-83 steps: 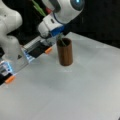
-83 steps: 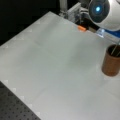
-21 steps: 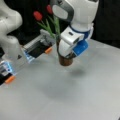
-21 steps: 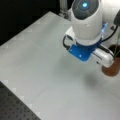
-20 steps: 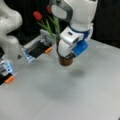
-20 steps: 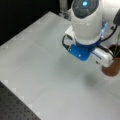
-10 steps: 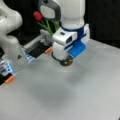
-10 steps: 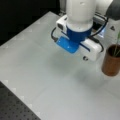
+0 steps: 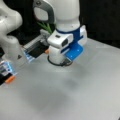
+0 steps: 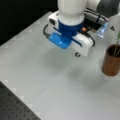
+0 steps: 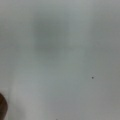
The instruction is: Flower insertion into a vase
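Arm [image 9: 66, 17] reaching down from a front view's top, white links stacked nearly vertical. Wrist section [image 10: 68, 37] with blue band and blue bracket tilting slightly, hanging low over surface. Gripper itself sitting hidden beneath wrist body in both front views; wrist view showing no fingers.

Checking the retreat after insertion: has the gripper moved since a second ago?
Yes. In a front view the gripper has shifted left, away from the vase.

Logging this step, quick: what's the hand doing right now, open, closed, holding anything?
Hand: fingers not visible in any view, so open or closed cannot be told. The arm's end is over bare table, apart from the vase, which has green stems in it.
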Motion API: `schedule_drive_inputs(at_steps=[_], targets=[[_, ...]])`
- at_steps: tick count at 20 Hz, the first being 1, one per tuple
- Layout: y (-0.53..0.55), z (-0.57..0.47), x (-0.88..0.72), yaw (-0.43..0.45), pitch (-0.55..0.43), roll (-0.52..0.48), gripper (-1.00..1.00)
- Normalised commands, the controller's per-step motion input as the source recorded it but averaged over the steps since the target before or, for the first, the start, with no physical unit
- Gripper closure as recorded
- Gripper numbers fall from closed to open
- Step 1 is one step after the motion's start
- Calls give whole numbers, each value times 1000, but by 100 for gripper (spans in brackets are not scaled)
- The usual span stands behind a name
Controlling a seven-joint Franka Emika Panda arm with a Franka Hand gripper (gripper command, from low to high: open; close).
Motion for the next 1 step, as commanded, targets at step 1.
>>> schedule_drive_inputs(at_steps=[1], targets=[[-65, 104, 9, 53, -1, 79, -100]])
